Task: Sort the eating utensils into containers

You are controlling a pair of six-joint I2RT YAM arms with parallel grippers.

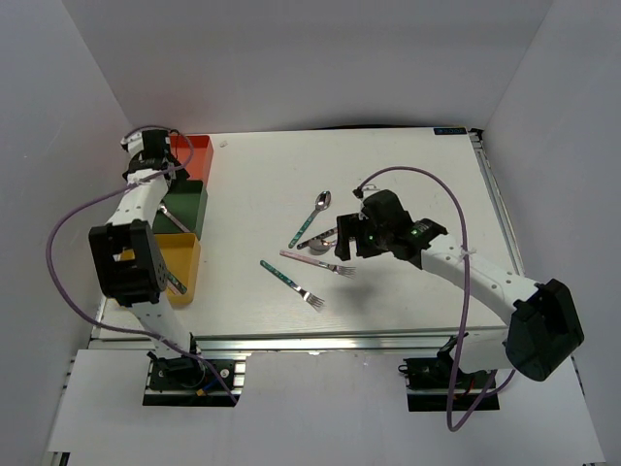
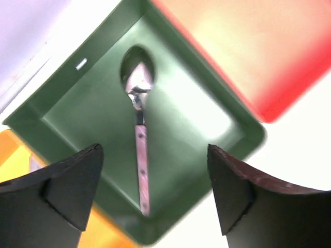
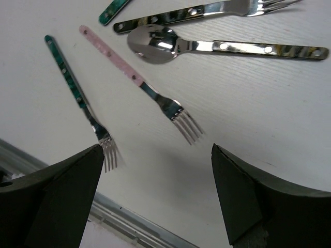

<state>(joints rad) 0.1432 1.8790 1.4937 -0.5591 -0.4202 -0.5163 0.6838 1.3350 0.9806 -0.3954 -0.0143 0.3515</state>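
Three bins stand in a row at the left: orange-red [image 1: 197, 153], dark green [image 1: 187, 206] and yellow [image 1: 182, 264]. My left gripper [image 1: 163, 181] hangs open and empty [image 2: 155, 191] above the green bin [image 2: 72, 103], where a pink-handled spoon [image 2: 139, 150] lies. Loose utensils lie mid-table: a teal spoon [image 1: 312, 217], a pink fork [image 1: 316, 262] and a teal fork [image 1: 291, 282]. My right gripper [image 1: 345, 254] is open and empty [image 3: 155, 196] above the table, near the pink fork [image 3: 139, 85] and the teal fork [image 3: 77, 95]. A dark-handled spoon [image 3: 222, 46] and a dark-handled fork [image 3: 196, 11] lie beyond them.
The orange-red bin [image 2: 258, 51] and the yellow bin [image 2: 15, 155] flank the green one in the left wrist view. A utensil [image 1: 176, 282] sticks out of the yellow bin. The table's metal front rail [image 3: 124, 222] runs well clear of my right gripper.
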